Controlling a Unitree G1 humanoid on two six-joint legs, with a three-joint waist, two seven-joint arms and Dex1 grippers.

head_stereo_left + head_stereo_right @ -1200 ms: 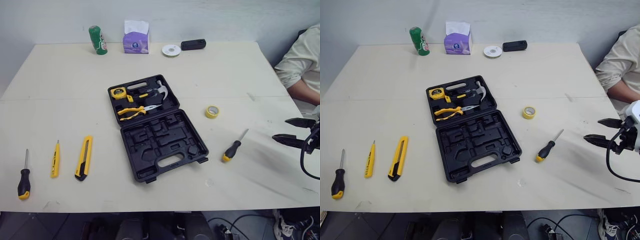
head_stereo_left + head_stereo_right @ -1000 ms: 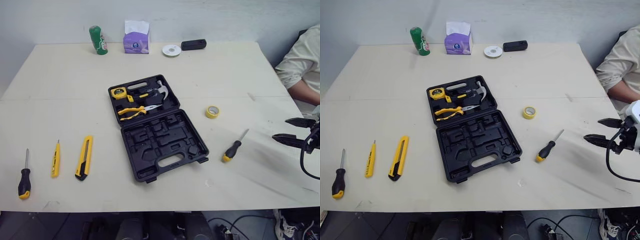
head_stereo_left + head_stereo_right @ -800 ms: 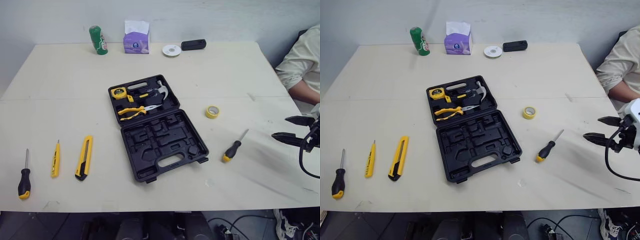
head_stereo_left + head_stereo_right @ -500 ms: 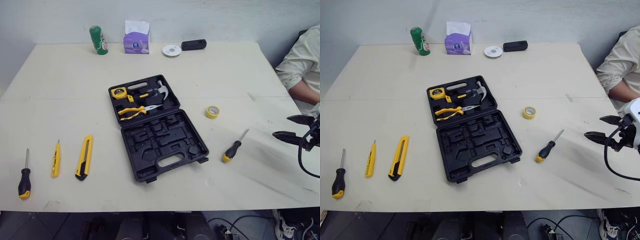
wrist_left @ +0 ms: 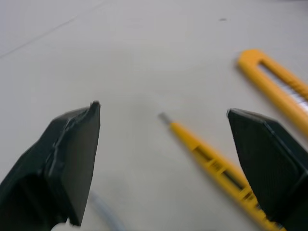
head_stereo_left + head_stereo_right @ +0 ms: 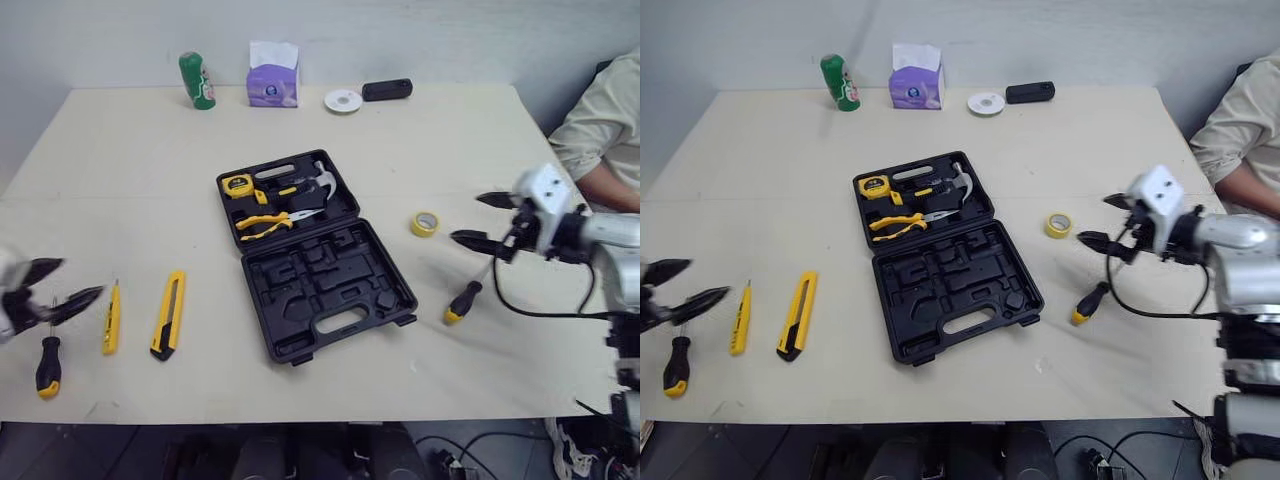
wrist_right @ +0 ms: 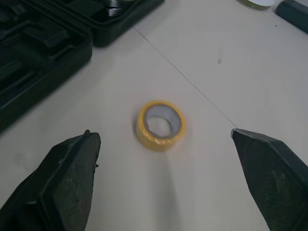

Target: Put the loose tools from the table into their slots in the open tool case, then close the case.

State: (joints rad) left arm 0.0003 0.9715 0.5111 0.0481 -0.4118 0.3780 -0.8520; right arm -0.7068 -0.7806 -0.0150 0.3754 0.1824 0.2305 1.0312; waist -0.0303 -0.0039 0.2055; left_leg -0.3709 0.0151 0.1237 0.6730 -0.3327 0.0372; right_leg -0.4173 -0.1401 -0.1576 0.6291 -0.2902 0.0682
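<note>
My right jaws gape empty facing the tape roll (image 7: 160, 124) right of the tool case (image 6: 300, 300), my left jaws likewise facing the slim yellow screwdriver (image 5: 216, 163) left of it, and an off-centre pinch could skid either away.

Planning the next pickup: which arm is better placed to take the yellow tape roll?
Right. The right gripper, open, hovers close to the yellow tape roll, pointed at it; the left gripper is far off, near the utility knife.
</note>
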